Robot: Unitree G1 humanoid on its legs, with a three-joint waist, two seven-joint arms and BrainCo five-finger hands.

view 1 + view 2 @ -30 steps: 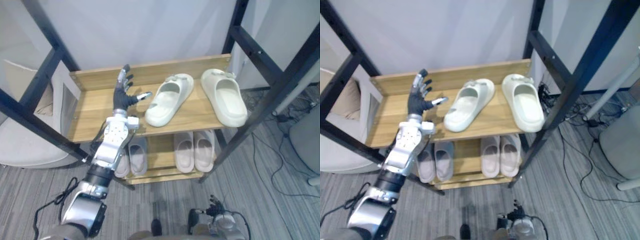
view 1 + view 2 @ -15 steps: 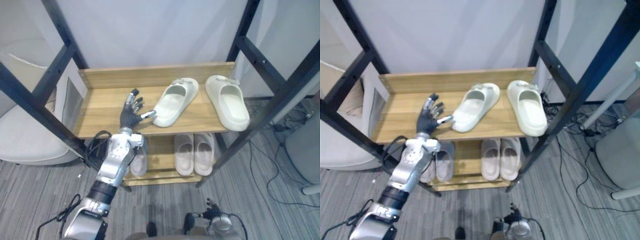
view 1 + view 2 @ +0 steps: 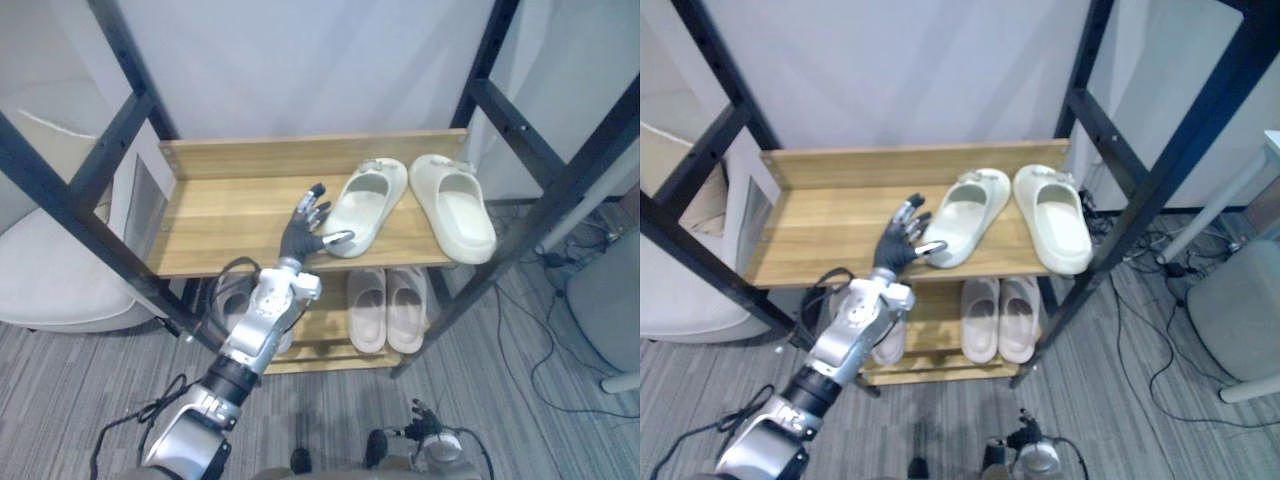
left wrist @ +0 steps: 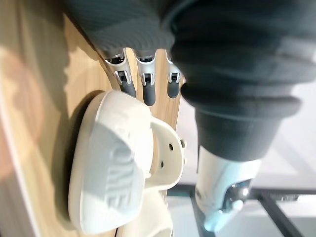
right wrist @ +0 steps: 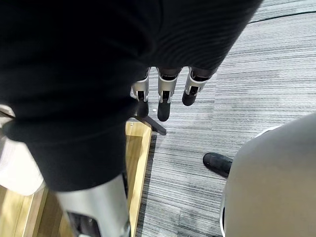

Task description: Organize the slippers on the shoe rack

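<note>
Two cream slippers lie on the rack's top wooden shelf (image 3: 225, 215): the left slipper (image 3: 366, 203) at a slight slant, the right slipper (image 3: 456, 207) close beside it. My left hand (image 3: 299, 233) reaches over the shelf's front edge with straight fingers, open, and its thumb touches the left slipper's heel. The left wrist view shows that slipper (image 4: 111, 173) just past the fingers (image 4: 148, 88). My right hand (image 5: 165, 98) hangs open above the carpet, holding nothing.
The lower shelf holds a pale pair of slippers (image 3: 387, 305) and a grey pair (image 3: 889, 343) partly behind my left arm. Black frame posts (image 3: 520, 215) slant past both sides of the rack. A white cushioned seat (image 3: 50, 290) stands at the left.
My left hand has slid right along the shelf to the left slipper's heel. That slipper now lies straighter and closer to the right one. The camera has also shifted.
</note>
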